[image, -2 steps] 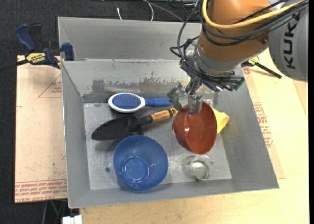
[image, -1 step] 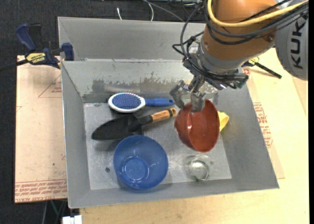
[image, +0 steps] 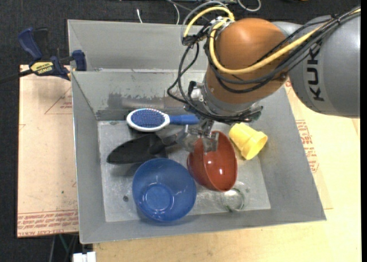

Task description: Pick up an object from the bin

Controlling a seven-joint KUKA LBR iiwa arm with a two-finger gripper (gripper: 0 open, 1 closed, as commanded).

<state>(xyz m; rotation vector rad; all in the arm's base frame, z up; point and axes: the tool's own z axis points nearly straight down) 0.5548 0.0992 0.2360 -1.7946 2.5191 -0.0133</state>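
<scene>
In the grey bin, the gripper hovers over a tilted red bowl.

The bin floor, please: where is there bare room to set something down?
The floor is bare along its left side beside the blue bowl, and at the right, below the yellow cup past the red bowl. The middle is crowded: brush, black thing, bowls and gripper sit close together.

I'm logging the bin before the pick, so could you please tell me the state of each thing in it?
Blue bowl: upright, empty.
Red bowl: tilted, empty, gripper at its far rim.
Yellow cup: on its side.
Blue brush: lying flat, bristles up.
Black tool: lying flat.
</scene>
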